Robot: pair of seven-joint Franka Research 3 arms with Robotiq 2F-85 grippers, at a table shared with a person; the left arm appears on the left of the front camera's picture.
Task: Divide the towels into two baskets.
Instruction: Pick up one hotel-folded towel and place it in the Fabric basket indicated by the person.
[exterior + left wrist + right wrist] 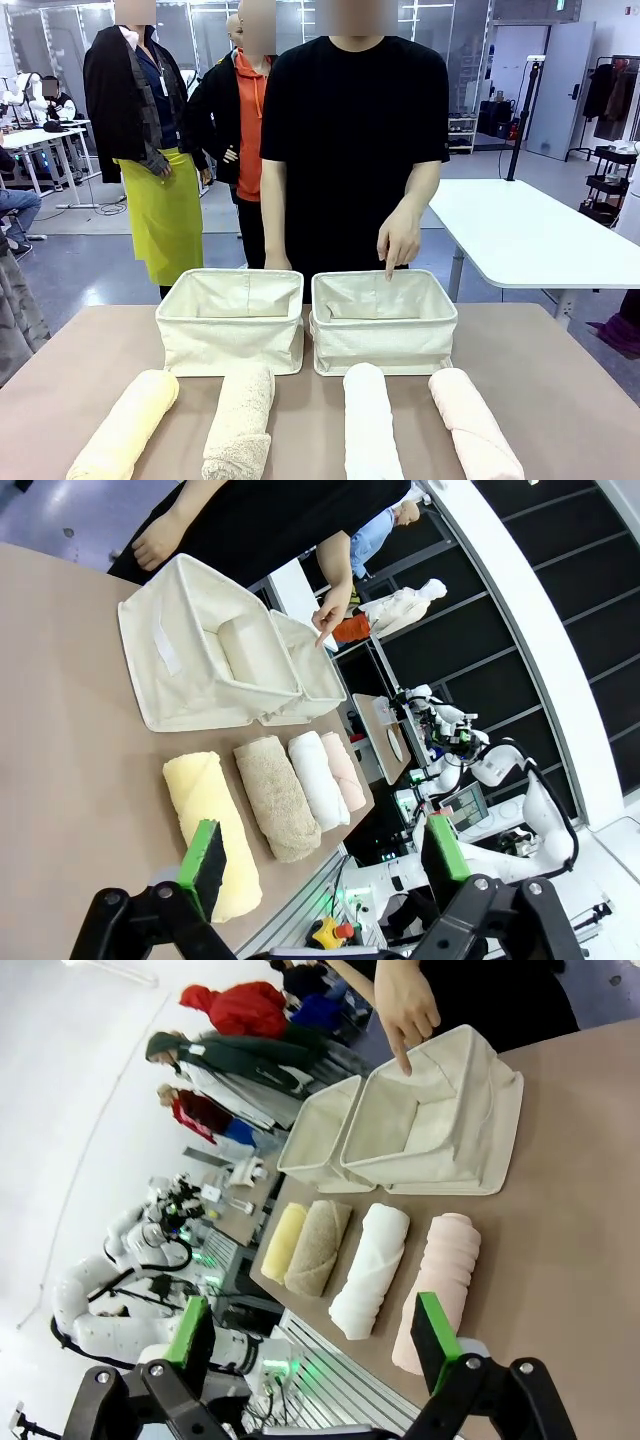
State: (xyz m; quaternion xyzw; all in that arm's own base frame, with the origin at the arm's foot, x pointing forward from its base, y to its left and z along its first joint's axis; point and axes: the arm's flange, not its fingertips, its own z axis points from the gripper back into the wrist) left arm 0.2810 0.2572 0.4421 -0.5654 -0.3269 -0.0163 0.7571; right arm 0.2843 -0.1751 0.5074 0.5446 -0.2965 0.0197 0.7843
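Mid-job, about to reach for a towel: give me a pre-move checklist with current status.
1. Left pincer open: ok.
2. Right pincer open: ok.
3. Pale yellow rolled terry towel, beige towel, white towel, light pink towel lie free on brown table: ok.
4. Left cream canvas basket, right cream canvas basket empty: ok.
5. Person's hand away from baskets: not ok, finger points at the right one's far rim.

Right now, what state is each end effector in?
Left end effector: open, holding nothing.
Right end effector: open, holding nothing.
Person's hand: pointing at a basket, empty.
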